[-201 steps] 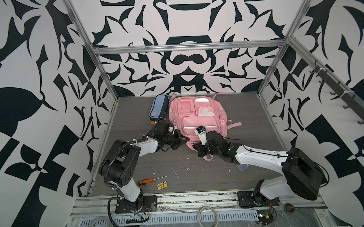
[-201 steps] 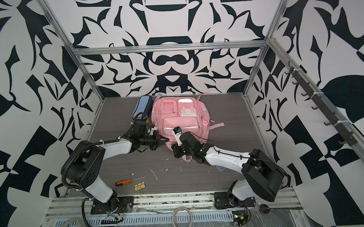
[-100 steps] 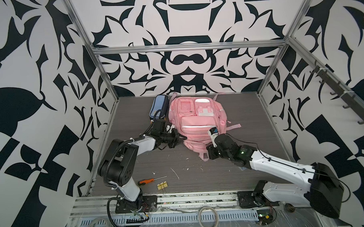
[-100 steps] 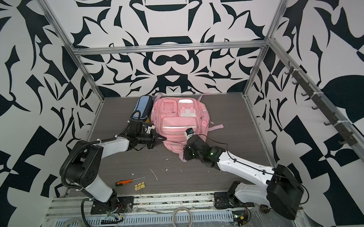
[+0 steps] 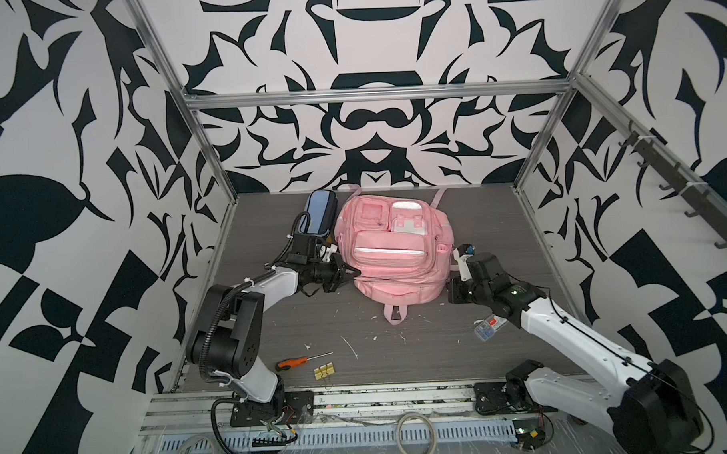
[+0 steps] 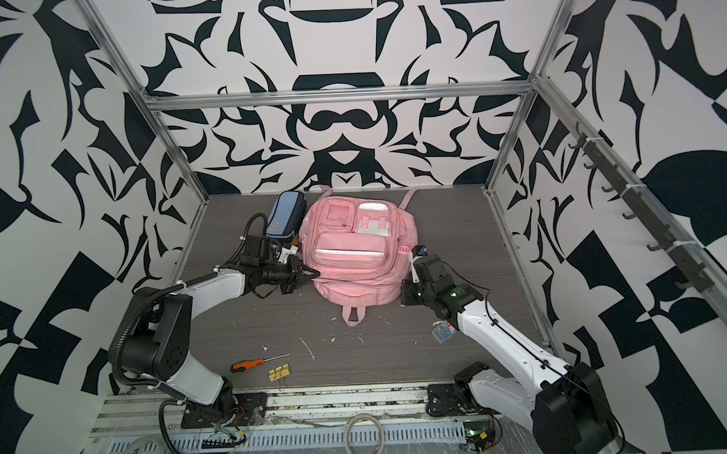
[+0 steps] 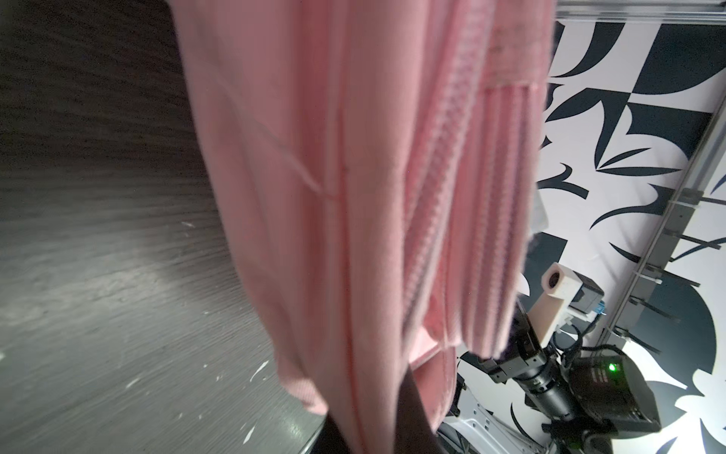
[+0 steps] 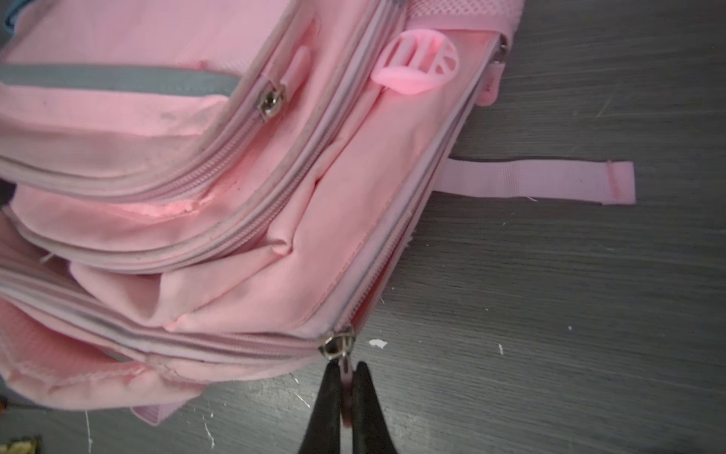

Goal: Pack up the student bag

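Note:
The student bag [image 5: 389, 252] [image 6: 350, 253], a large pink backpack, lies flat mid-table in both top views. My left gripper [image 5: 353, 274] [image 6: 313, 275] is at its left edge. In the left wrist view a fold of the bag's fabric [image 7: 314, 157] runs between the dark fingers of the left gripper [image 7: 369, 397], which stand close around it. My right gripper [image 5: 451, 290] [image 6: 403, 295] is at the bag's near right corner. In the right wrist view the right gripper [image 8: 345, 389] is shut on the pink zip pull [image 8: 345, 373] of the bag's [image 8: 157, 157] main zip.
A blue pencil case [image 5: 317, 213] [image 6: 284, 216] lies against the bag's far left side. An orange screwdriver [image 5: 293, 362] and yellow binder clips [image 5: 324, 370] lie near the front edge. A small clear box [image 5: 488, 327] sits under the right arm. A pink strap [image 8: 542, 182] lies flat on the table.
My right gripper has travelled from the bag's near middle round to its near right corner, taking the zip pull with it. The left gripper stays at the bag's left edge.

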